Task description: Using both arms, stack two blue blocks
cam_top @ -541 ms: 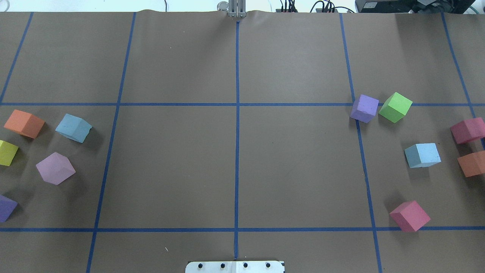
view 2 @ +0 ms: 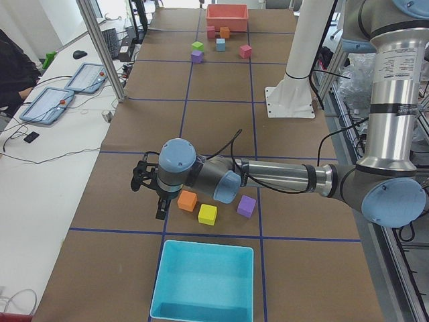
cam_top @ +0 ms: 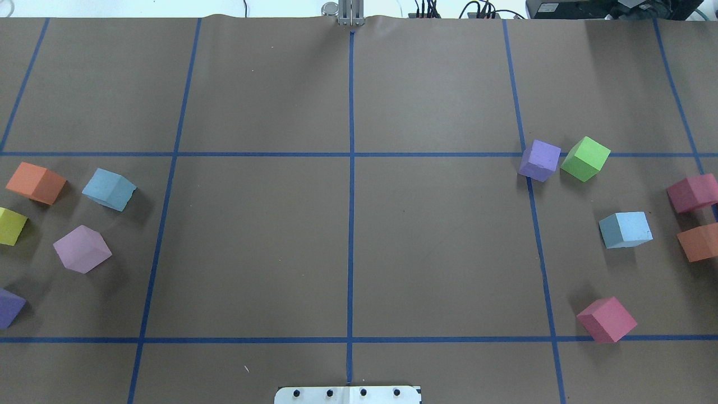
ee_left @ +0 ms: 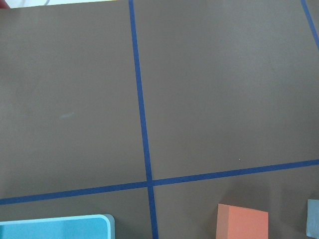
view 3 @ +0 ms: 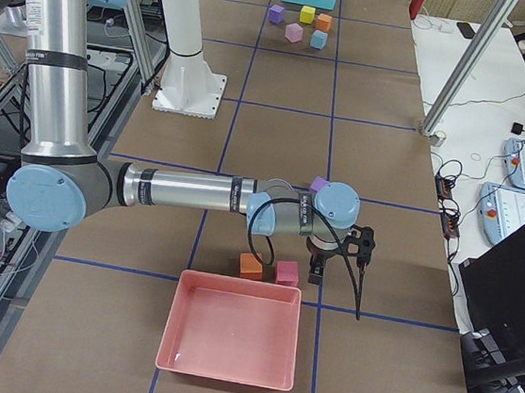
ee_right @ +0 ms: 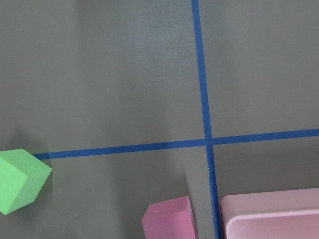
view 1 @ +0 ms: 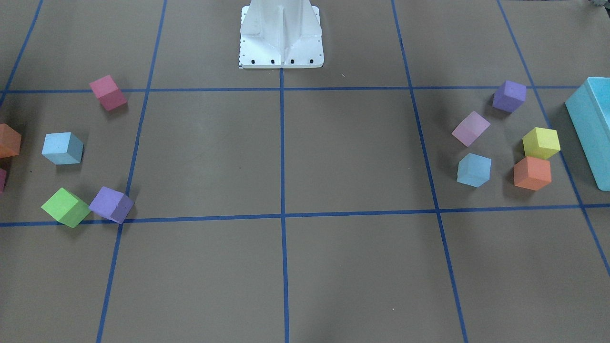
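The left tool shows only in the view from the table's left end, where it hangs high over the table. Its jaws are wide open. An orange cube lies just beside it, at 3 o'clock in that view. The right tool shows in the view from the right end, also high, and its jaws are wide open too. A pink cube lies at its 9 o'clock. In the overhead view the first blue block lies at 9 o'clock from the table's middle and the second blue block at 3 o'clock, well apart. Both rest on the table and touch no other cube. A green cube stands at 11 o'clock from the second.
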Robot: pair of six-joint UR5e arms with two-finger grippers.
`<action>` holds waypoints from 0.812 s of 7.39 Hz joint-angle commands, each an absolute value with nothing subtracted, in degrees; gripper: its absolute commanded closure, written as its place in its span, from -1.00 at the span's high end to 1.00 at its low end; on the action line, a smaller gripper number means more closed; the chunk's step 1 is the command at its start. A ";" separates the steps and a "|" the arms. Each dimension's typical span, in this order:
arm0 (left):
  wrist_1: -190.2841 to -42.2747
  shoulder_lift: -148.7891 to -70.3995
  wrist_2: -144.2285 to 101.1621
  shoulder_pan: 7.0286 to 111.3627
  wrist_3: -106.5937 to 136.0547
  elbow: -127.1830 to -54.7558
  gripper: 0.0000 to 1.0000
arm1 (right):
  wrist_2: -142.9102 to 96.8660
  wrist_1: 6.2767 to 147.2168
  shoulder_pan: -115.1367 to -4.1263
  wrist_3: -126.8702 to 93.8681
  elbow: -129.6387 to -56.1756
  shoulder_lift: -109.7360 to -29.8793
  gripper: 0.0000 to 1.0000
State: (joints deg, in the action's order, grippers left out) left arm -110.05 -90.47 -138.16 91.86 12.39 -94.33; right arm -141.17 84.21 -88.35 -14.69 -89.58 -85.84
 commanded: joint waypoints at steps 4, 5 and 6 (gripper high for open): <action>-111.27 -88.68 -135.71 91.67 14.59 -97.65 0.97 | -145.71 87.44 -89.56 -20.47 -98.59 -86.75 1.00; -111.18 -88.68 -135.70 91.67 14.59 -97.56 0.97 | -146.42 87.80 -89.47 -25.09 -98.53 -85.88 1.00; -110.92 -89.12 -135.88 91.41 14.68 -97.38 0.97 | -145.82 86.24 -89.12 -26.88 -98.87 -85.70 1.00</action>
State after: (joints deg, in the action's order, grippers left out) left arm -111.13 -88.83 -135.86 91.62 14.60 -97.48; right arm -145.94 87.22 -89.42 -23.69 -98.27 -86.10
